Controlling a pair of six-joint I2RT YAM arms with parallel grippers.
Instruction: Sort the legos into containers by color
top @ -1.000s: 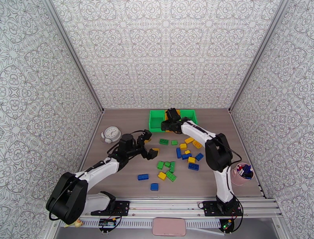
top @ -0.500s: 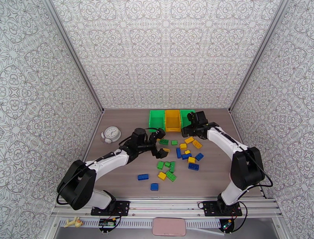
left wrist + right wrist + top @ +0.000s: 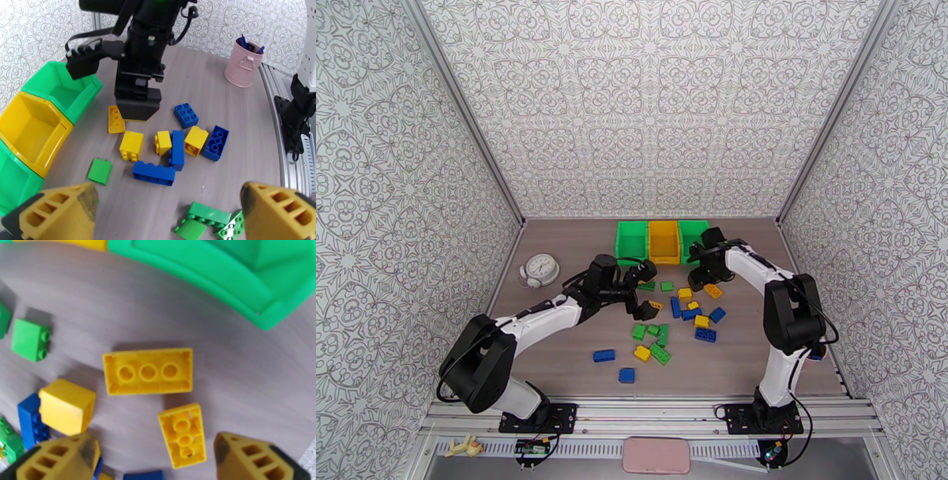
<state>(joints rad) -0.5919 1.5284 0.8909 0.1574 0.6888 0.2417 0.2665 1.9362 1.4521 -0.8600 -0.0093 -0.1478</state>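
Note:
Blue, green and yellow legos point(image 3: 663, 328) lie scattered on the table in front of three containers in a row: a green bin point(image 3: 631, 237), a yellow bin point(image 3: 663, 240) and a second green bin point(image 3: 690, 232). My right gripper point(image 3: 701, 278) hangs open and low over yellow bricks by the right green bin. In the right wrist view a small upturned yellow brick point(image 3: 182, 435) lies between its fingers point(image 3: 59, 459), and a long yellow brick point(image 3: 148, 372) lies just beyond. My left gripper point(image 3: 641, 278) is open and empty at the pile's left edge, with green bricks point(image 3: 207, 219) under it.
A white clock point(image 3: 541, 268) stands at the left of the table. A pink cup point(image 3: 243, 63) with pens stands at the right, near the right arm's base. Two blue bricks point(image 3: 603, 355) lie apart nearer the front rail.
My right gripper swung from above the bins to the right, then came down over the yellow bricks. My left gripper reached right, towards the pile.

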